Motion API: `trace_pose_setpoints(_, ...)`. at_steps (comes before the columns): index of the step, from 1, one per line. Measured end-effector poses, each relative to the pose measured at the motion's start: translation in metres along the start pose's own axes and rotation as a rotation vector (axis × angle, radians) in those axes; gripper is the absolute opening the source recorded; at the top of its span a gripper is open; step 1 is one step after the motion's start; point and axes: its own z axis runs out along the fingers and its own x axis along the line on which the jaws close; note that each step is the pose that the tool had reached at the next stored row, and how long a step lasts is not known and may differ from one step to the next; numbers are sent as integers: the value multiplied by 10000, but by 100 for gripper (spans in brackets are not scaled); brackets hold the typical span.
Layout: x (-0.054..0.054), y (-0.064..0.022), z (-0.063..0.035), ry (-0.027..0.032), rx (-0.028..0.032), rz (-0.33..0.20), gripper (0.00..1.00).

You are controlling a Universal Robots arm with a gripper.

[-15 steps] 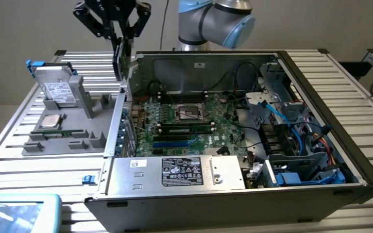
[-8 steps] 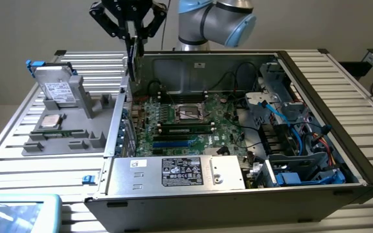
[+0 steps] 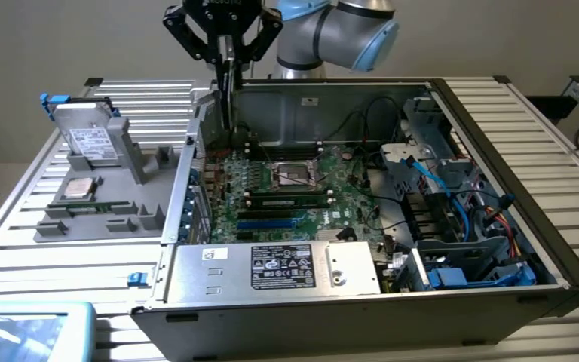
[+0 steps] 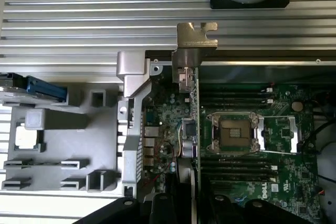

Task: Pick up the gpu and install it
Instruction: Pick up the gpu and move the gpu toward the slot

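Note:
The gpu (image 3: 228, 90) hangs edge-on as a thin dark card, and my gripper (image 3: 225, 47) is shut on its top edge. It hovers upright over the rear of the green motherboard (image 3: 289, 188), on the exterior view's left side of the open computer case (image 3: 556, 256), a little above the board. In the wrist view the gpu's silver bracket (image 4: 195, 38) and thin edge run between my gripper's (image 4: 193, 200) dark fingers (image 4: 165, 205), beside the CPU socket (image 4: 233, 134). Whether the card touches a slot is hidden.
A grey holder tray (image 3: 108, 226) at the exterior view's left carries a silver hard drive (image 3: 90, 139), a CPU (image 3: 78, 188) and a memory stick (image 3: 93, 205). The power supply (image 3: 280, 268) fills the case front. Blue cables and drive bays (image 3: 451, 196) crowd the right side.

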Motion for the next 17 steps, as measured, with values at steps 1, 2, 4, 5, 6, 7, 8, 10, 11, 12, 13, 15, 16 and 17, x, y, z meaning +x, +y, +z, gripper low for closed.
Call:
trace_pose_setpoints(1,-22,-9,5,4,-9,0,28)
trace_pose_setpoints(2,-41,-19,9,10,-19,0,28)
trace_pose_setpoints(4,-77,-39,22,19,-39,2,28)
trace_pose_setpoints(5,-97,-48,29,25,-46,2,28)
trace_pose_setpoints(6,-119,-58,35,30,-50,2,28)
trace_pose_setpoints(7,-143,-66,40,34,-54,2,28)
trace_pose_setpoints(8,-172,-74,44,35,-54,1,28)
trace_pose_setpoints(10,-246,-89,54,37,-55,4,28)
trace_pose_setpoints(11,-290,-94,65,40,-56,2,28)
trace_pose_setpoints(12,-333,-98,77,43,-56,3,28)
trace_pose_setpoints(13,-377,-103,91,46,-57,5,28)
trace_pose_setpoints(15,-471,-111,121,51,-55,4,28)
trace_pose_setpoints(16,-517,-115,137,52,-56,5,28)
trace_pose_setpoints(17,-562,-118,153,53,-55,4,28)
